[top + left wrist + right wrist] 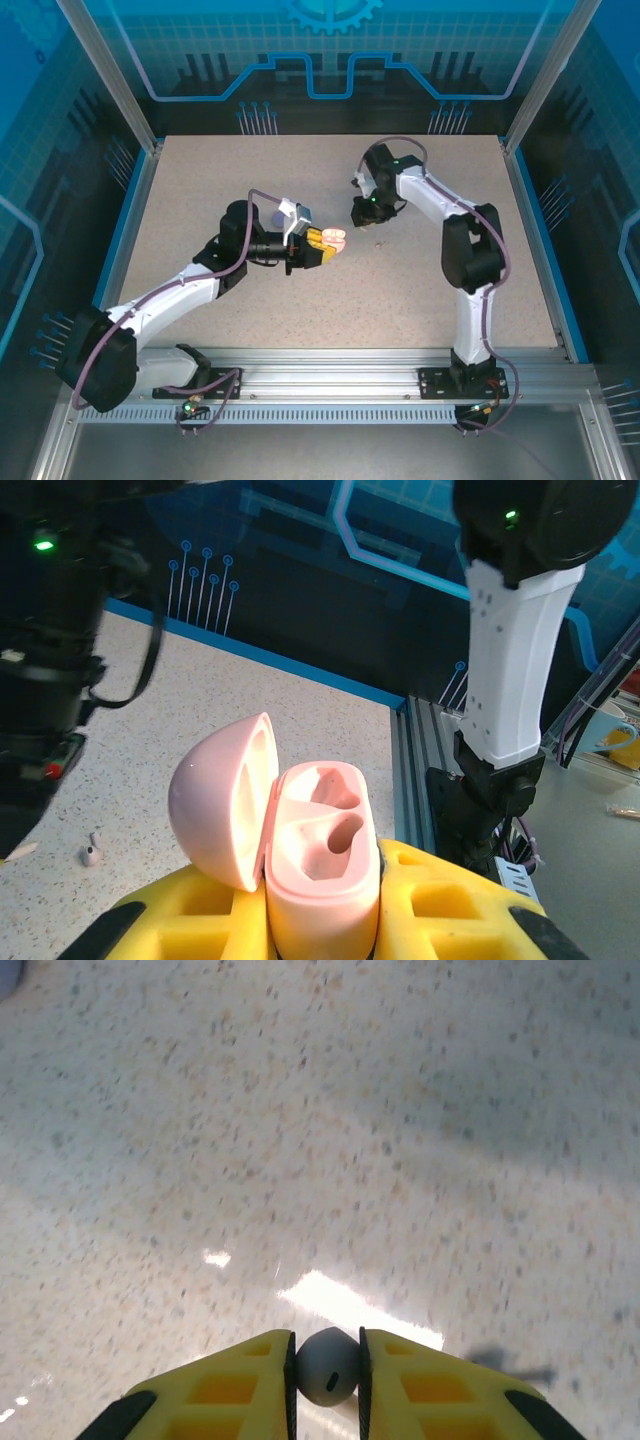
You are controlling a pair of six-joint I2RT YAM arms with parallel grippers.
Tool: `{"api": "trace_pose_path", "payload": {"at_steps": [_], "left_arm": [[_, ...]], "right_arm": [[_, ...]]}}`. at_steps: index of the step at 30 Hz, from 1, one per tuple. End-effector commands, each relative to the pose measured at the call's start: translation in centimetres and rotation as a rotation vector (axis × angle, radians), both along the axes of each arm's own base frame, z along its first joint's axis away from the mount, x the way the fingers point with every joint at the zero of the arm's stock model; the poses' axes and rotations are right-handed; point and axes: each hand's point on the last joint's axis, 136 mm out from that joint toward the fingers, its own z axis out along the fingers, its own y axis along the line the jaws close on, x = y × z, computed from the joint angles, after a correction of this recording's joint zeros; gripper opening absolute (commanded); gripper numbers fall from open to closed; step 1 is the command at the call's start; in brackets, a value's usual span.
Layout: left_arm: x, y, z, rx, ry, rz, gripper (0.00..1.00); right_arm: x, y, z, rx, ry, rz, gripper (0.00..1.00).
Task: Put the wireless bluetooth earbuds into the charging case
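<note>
My left gripper (322, 248) is shut on a pink charging case (325, 880), held above the table near its middle. The case's domed lid (225, 800) is swung open to the left, and both sockets in the case are empty. In the top view the case (335, 238) shows at the yellow fingertips. A short way to the right, my right gripper (362, 215) points down at the table. Its yellow fingers (240, 1380) are shut on a small pale grey earbud (327, 1365), right over the speckled tabletop (300, 1110). Another pale earbud (90, 852) lies on the table.
The right arm's dark wrist (40, 680) hangs left of the case, and its white link (515, 660) rises at the right. An aluminium rail (330, 365) runs along the near edge. Blue walls (330, 60) close in the speckled table (200, 180).
</note>
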Motion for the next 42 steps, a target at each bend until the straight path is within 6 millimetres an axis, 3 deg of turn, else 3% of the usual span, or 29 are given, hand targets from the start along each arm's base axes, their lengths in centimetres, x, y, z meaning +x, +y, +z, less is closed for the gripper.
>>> {"api": "trace_pose_path", "payload": {"at_steps": [1,8,11,16,33,42], "left_arm": [[0.0,0.4,0.7,-0.003,-0.05,0.012,0.08],[0.3,0.3,0.7,0.002,-0.05,0.015,0.08],[0.4,0.3,0.6,0.002,-0.048,0.014,0.08],[0.5,0.2,0.7,0.004,-0.044,0.014,0.08],[0.4,0.3,0.4,0.011,-0.038,0.021,0.08],[0.4,0.3,0.3,0.019,-0.037,0.021,0.08]], "right_arm": [[-1.4,-0.4,1.5,0.047,-0.022,-0.053,0.22],[-6.0,-3.6,1.0,-0.025,-0.038,-0.196,0.23],[-8.0,-4.3,-0.2,-0.048,-0.024,-0.261,0.23],[-9.5,-4.9,-2.5,-0.088,0.001,-0.356,0.23],[-9.4,-2.7,-6.9,-0.181,0.05,-0.404,0.24],[-9.6,-2.2,-6.0,-0.163,0.042,-0.364,0.5]]}}
